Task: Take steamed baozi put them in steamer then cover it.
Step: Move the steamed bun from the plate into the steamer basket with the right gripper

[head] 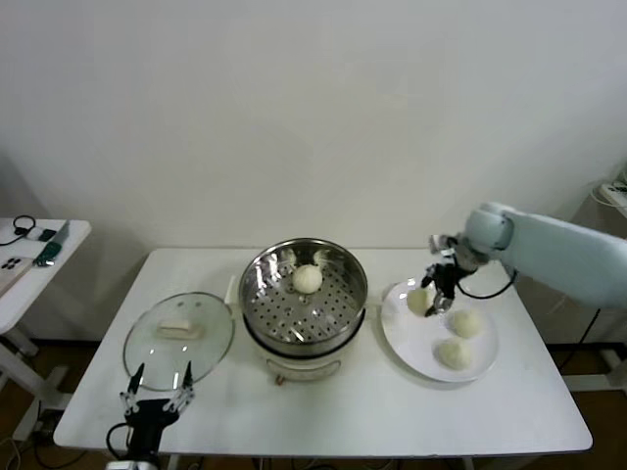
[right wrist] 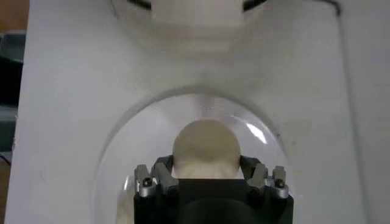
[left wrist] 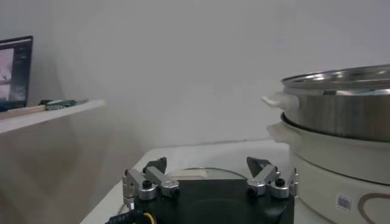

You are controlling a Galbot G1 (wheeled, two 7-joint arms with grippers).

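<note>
The head camera looks down from above on the steamer (head: 304,294). The left wrist camera sits low beside the steamer (left wrist: 338,115), facing it level. The right wrist camera hangs close over a baozi (right wrist: 206,146), steamer beyond.

The right tool (right wrist: 207,173) grips a smooth, round, off-white baozi (right wrist: 206,146) between its fingers — above a round white plate (right wrist: 116,158) on the white surface (right wrist: 67,91).

I can't read any text, brand or number from here. The steamer (left wrist: 341,131) has a small square code sticker and a curved printed mark on its white base, but I can't make out either one.
</note>
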